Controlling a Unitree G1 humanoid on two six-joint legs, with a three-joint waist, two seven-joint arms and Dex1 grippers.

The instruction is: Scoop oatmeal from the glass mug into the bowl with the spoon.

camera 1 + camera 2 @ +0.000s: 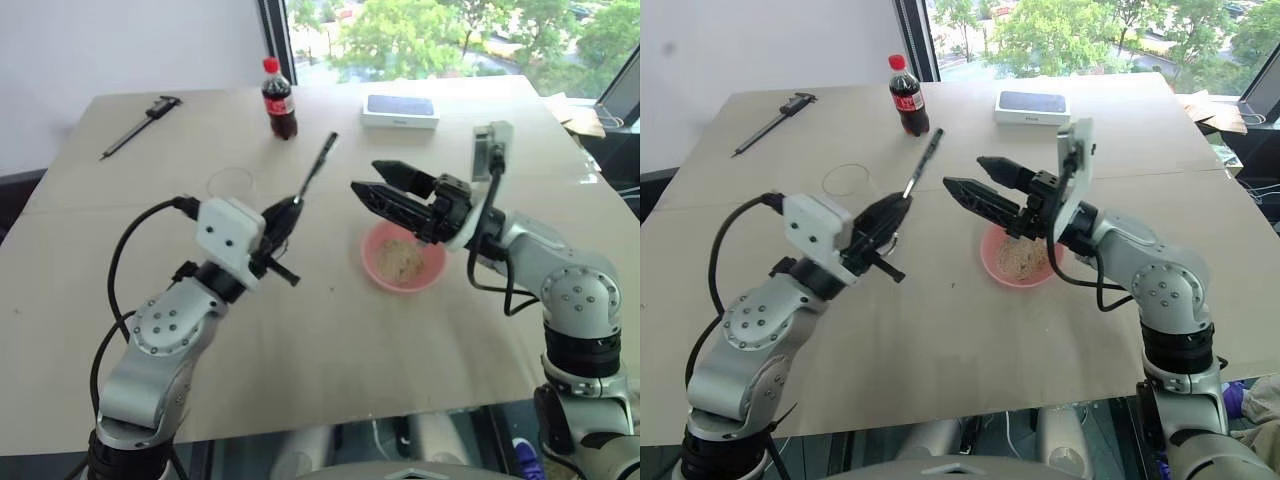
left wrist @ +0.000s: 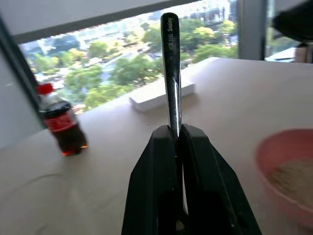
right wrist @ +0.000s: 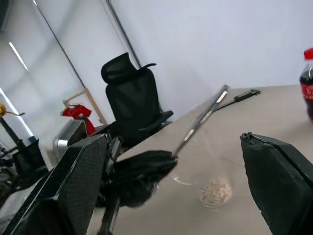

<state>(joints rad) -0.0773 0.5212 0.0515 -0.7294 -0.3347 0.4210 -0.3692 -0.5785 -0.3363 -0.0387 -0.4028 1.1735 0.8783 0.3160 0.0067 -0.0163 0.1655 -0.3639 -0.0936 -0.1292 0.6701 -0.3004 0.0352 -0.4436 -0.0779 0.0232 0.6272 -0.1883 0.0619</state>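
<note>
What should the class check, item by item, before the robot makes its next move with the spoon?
1. Left gripper shut on the spoon: ok.
2. Spoon's head free for scooping: cannot tell; the handle end is what sticks out past the fingers.
3. Right gripper open, close to the spoon and not touching it: ok.
4. Glass mug upright on the table, with oatmeal in it: ok.
5. Bowl upright on the table, below the right gripper: ok.
</note>
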